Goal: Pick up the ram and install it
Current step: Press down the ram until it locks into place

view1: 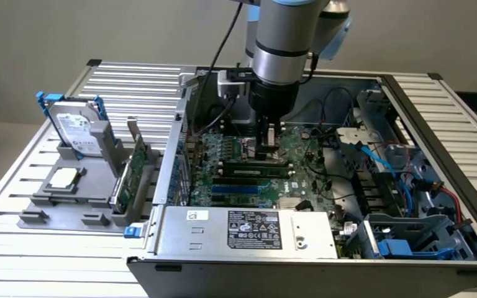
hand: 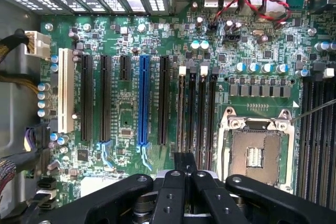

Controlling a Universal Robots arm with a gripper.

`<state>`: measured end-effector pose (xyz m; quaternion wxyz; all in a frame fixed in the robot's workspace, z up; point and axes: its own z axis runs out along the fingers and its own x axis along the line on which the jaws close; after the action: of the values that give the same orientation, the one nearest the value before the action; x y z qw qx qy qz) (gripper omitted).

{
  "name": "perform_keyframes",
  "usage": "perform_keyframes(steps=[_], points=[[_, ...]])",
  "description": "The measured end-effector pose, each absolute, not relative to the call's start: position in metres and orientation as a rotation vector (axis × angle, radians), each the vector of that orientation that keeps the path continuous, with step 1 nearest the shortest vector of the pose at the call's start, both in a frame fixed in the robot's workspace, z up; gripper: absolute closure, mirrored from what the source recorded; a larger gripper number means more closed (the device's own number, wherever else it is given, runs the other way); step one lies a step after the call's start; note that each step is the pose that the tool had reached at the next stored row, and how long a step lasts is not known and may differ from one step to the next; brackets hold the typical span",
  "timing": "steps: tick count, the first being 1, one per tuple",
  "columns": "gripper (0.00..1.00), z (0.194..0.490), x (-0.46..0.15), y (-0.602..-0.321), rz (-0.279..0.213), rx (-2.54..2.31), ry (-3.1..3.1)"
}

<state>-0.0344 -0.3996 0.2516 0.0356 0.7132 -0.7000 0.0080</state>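
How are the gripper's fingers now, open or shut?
Shut: in the wrist view the gripper has its two fingers pressed together with no gap, above the motherboard.

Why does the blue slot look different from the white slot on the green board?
The blue slot is bright blue, and the white slot is cream-white. The blue one is thinner and the white one is wider. The blue slot has black slots on both sides, while the white slot stands at the end of the row. Both are long, straight and empty, and they lie in the same row on the green board.
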Motion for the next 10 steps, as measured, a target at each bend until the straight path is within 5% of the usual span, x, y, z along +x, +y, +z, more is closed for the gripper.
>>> perform_keyframes(steps=[10], points=[[0.89, 0.2541, -0.0344, -0.3997, 0.024, 2.191, -2.151]])
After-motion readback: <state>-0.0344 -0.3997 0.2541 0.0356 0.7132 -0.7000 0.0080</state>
